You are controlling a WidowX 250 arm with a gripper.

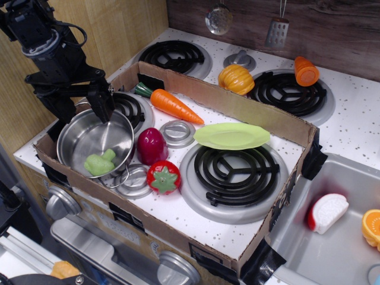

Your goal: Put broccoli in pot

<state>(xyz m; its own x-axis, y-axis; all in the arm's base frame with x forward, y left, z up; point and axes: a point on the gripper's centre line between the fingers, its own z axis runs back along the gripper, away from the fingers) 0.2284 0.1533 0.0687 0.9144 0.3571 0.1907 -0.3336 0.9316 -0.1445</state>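
The pale-green broccoli (99,163) lies inside the shiny steel pot (80,140), on its bottom at the front. The pot stands at the left end of the cardboard-walled stove top, partly over the front-left small burner. My black gripper (82,107) hangs over the pot's back rim, open and empty, its fingers spread apart; one finger (105,104) points down inside the back rim, the other is at the left rim. The gripper is above and behind the broccoli, not touching it.
A purple eggplant (151,145) and a red tomato (164,177) sit right of the pot. A carrot (171,104), a lime-green plate (231,136) and a large burner (236,169) lie further right. The cardboard wall (237,102) rings the area. A sink (332,237) is at right.
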